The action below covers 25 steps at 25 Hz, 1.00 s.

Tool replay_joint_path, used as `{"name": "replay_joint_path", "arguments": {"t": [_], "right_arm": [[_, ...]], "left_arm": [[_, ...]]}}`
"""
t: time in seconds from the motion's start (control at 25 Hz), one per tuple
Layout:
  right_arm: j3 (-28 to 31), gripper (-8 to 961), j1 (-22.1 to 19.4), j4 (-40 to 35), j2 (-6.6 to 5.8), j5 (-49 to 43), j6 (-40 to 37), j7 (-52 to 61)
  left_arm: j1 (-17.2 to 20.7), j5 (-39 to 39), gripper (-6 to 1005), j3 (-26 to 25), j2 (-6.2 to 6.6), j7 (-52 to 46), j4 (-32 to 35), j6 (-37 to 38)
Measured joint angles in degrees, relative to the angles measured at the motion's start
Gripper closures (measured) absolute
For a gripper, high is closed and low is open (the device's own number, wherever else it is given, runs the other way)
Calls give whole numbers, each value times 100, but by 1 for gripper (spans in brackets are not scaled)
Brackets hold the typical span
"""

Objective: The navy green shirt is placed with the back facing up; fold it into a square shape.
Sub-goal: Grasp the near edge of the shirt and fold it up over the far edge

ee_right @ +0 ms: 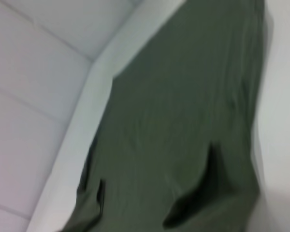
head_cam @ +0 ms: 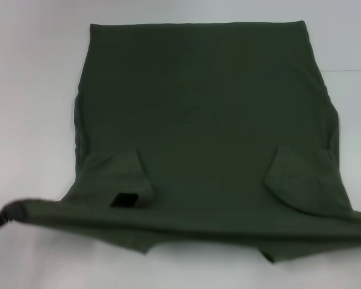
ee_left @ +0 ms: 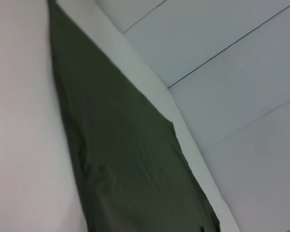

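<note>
The navy green shirt (head_cam: 204,108) lies spread on the white table, with both sleeves (head_cam: 117,174) folded inward onto its body. Its near edge (head_cam: 192,226) is raised and pulled taut into a straight band from lower left to lower right. My left gripper (head_cam: 1,218) shows as a dark shape at the band's left end, shut on the fabric corner. The band's right end runs out of the head view, and my right gripper does not show. The left wrist view shows the shirt (ee_left: 121,145) flat on the table. The right wrist view shows the shirt (ee_right: 183,121) with folds, but no fingers.
The white table (head_cam: 36,90) extends around the shirt on the left, right and far sides. A tiled floor (ee_left: 232,72) lies beyond the table's edge in the wrist views. A small dark label patch (head_cam: 125,200) sits near the left sleeve.
</note>
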Motion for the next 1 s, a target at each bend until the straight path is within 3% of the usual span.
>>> {"name": "replay_joint_path", "arguments": {"t": [0.32, 0.52, 0.76, 1.0], "right_arm": [[457, 855, 1132, 73, 58, 33, 428, 30], [468, 850, 1898, 346, 96, 342, 1340, 34], [142, 844, 2714, 566, 203, 365, 2863, -75], [-88, 839, 3299, 952, 376, 712, 4293, -681]], "left_arm": [[-999, -12, 978, 50, 416, -9, -355, -774], [-1717, -14, 977, 243, 645, 50, -785, -2023], [-2373, -59, 977, 555, 702, 462, -1148, -3429], [-2783, -762, 977, 924, 659, 1351, -1577, -4865]]}}
